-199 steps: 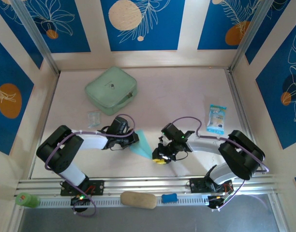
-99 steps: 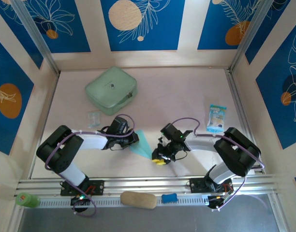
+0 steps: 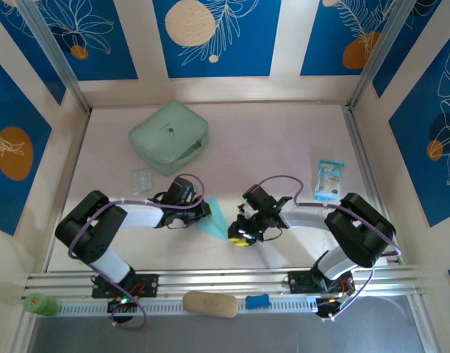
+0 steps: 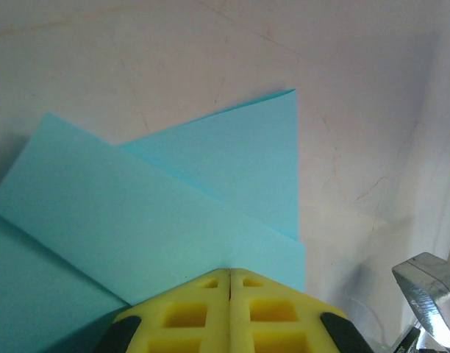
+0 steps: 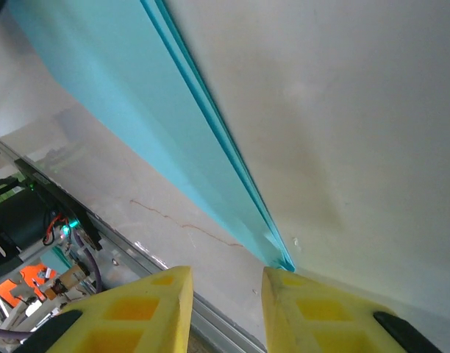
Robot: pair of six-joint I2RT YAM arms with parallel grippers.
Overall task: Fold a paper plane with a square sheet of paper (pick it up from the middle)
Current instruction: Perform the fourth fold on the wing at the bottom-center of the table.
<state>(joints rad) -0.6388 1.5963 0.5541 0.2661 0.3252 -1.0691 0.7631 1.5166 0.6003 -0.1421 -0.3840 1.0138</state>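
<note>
The paper plane [image 3: 216,218], a partly folded dart of light cyan-blue paper, lies flat on the pale table [image 3: 269,140] toward its near edge, between the two grippers. In the left wrist view the paper plane [image 4: 173,198] shows as overlapping creased layers, one triangular flap ending in a sharp corner on the far side. In the right wrist view the paper plane [image 5: 137,110] is a long narrow wedge with stacked edges, running down to a point. The left gripper [image 3: 204,212] sits at the paper's left side; up close, the left gripper [image 4: 229,273] has its yellow pads pressed together with no gap, their tips over the paper's near edge, and whether any layer is pinched between them cannot be told. The right gripper [image 3: 238,239] is at the paper's near right end; close up, the right gripper [image 5: 225,279] has its jaws a little apart with bare table showing between them, the paper's point ending just beside one of its fingers [image 5: 313,309]. Farther back on the left lies a mint-green case [image 3: 169,137], with a small clear packet [image 3: 143,179] in front of it. A blue-white printed packet [image 3: 329,181] lies well apart at the right.
</note>
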